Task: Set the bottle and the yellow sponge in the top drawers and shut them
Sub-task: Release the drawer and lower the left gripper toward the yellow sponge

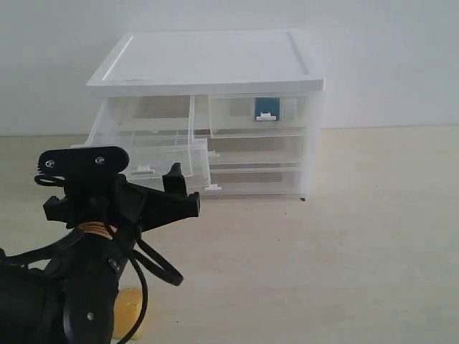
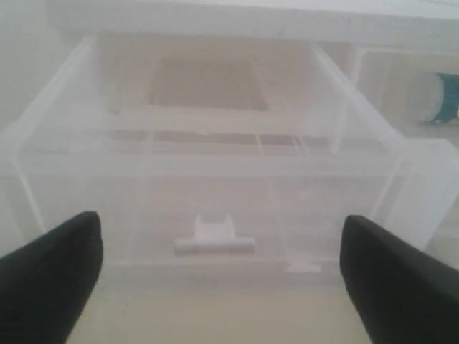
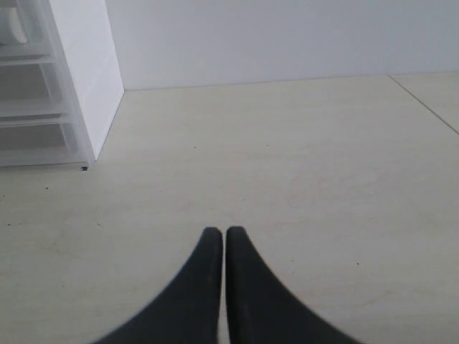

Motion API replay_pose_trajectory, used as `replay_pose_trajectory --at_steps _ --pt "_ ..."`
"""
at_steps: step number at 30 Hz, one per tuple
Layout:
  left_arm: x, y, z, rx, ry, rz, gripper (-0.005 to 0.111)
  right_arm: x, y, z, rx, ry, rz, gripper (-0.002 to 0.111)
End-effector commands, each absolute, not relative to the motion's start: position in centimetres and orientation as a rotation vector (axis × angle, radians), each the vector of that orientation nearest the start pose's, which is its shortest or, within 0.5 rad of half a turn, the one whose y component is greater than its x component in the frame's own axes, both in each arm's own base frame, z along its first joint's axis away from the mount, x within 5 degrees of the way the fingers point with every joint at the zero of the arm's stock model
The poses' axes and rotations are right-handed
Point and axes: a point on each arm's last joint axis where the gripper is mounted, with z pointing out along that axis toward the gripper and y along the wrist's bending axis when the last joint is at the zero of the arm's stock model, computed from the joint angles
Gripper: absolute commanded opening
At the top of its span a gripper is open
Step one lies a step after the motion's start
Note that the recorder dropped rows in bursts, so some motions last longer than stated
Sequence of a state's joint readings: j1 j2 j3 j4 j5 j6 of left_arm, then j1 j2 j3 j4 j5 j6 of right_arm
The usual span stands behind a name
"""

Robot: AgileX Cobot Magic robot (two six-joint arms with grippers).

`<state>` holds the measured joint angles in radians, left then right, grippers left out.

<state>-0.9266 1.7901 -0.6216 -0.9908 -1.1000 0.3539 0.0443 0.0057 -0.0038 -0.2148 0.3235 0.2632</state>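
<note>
In the lower left of the exterior frame, the yellow sponge [image 1: 129,309] is being shown lying on the counter [image 1: 330,251], partly hidden by the black left arm [image 1: 86,287]. Just above it, the left gripper [image 2: 219,287] is being pointed at the white-roofed cabinet [image 1: 208,61]. Its jaws are being held wide apart with nothing between them, just in front of the top left drawer [image 1: 154,147]. Whether they are touching the drawer cannot be told.

That translucent drawer is being shown pulled well out of the cabinet, left of centre in the frame, its small white tab handle [image 2: 214,236] facing the jaws.

Right of it, in the upper middle of the frame, the top right drawer [image 1: 287,118] is being shown pushed in flush. The bottle [image 1: 267,106] is being seen through its front, its teal label just behind the tab.

The right gripper [image 3: 219,244] is being caught only by its own wrist camera. Its jaws are being pressed together, empty, over bare counter beside the cabinet.
</note>
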Motion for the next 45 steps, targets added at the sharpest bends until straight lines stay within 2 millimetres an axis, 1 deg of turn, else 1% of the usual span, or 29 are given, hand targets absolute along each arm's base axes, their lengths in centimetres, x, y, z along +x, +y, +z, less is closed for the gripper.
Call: replay_pose_trajectory --at_steps 1,4,7,13,14,18,20,22,24,27,30,32,35,37,38,39,41,43,45 --pt "22.3 -19.5 16.8 0.065 1.89 -0.103 0.084 5.4 -0.4 18.5 0.064 1.797 0.009 0.0" --pt "21.5 -19.1 16.9 0.099 1.99 -0.125 0.082 5.4 -0.4 18.5 0.064 1.797 0.009 0.0" --pt "20.5 -18.4 17.4 0.152 2.051 -0.137 0.08 5.4 -0.4 18.5 0.061 1.797 0.007 0.0" --pt "18.5 -17.1 19.1 0.409 2.131 -0.086 0.08 5.4 -0.4 18.5 0.061 1.797 0.007 0.0" --pt "18.1 -16.8 19.4 0.424 2.155 -0.087 0.08 5.4 -0.4 18.5 0.063 1.797 0.008 0.0" --pt "17.4 -15.9 20.3 0.514 2.193 -0.022 0.08 5.4 -0.4 18.5 0.063 1.797 0.008 0.0" --pt "17.4 -15.9 20.4 0.513 2.189 -0.028 0.08 5.4 -0.4 18.5 0.063 1.797 0.008 0.0" --pt "17.3 -16.2 20.3 0.514 2.202 -0.082 0.08 5.4 -0.4 18.5 0.063 1.797 0.008 0.0" --pt "17.1 -17.0 20.2 0.576 2.207 -0.151 0.08 5.4 -0.4 18.5 0.063 1.797 0.008 0.0" --pt "16.5 -18.2 20.2 0.75 2.177 -0.262 0.08 5.4 -0.4 18.5 0.063 1.797 0.008 0.0" --pt "15.4 -19.7 20.5 0.942 2.114 -0.45 0.08 5.4 -0.4 18.5 0.063 1.797 0.008 0.0" --pt "14.3 -20.7 20.7 1.096 2.04 -0.608 0.08 5.4 -0.4 18.5 0.063 1.797 0.008 0.0" --pt "12.4 -21.6 21.0 1.376 1.868 -0.772 0.08 5.4 -0.4 18.5 0.063 1.797 0.008 0.0" --pt "11.1 -21.9 21.1 1.547 1.76 -0.886 0.08 5.4 -0.4 18.5 0.063 1.797 0.008 0.0" --pt "10.5 -21.9 21.1 1.593 1.747 -0.949 0.08 5.4 -0.4 18.5 0.063 1.797 0.008 0.0" --pt "10.1 -21.9 21.2 1.598 1.766 -1.002 0.079 5.4 -0.4 18.5 0.063 1.797 0.008 0.0" --pt "9.9 -21.7 21.0 1.543 1.895 -1.052 0.073 5.4 -0.4 18.5 0.063 1.797 0.008 0.0" --pt "9.8 -21.4 20.6 1.478 2.059 -1.067 0.063 5.4 -0.4 18.5 0.063 1.797 0.008 0.0" --pt "9.7 -21.0 20.1 1.371 2.257 -1.067 0.051 5.4 -0.4 18.5 0.063 1.797 0.008 0.0"
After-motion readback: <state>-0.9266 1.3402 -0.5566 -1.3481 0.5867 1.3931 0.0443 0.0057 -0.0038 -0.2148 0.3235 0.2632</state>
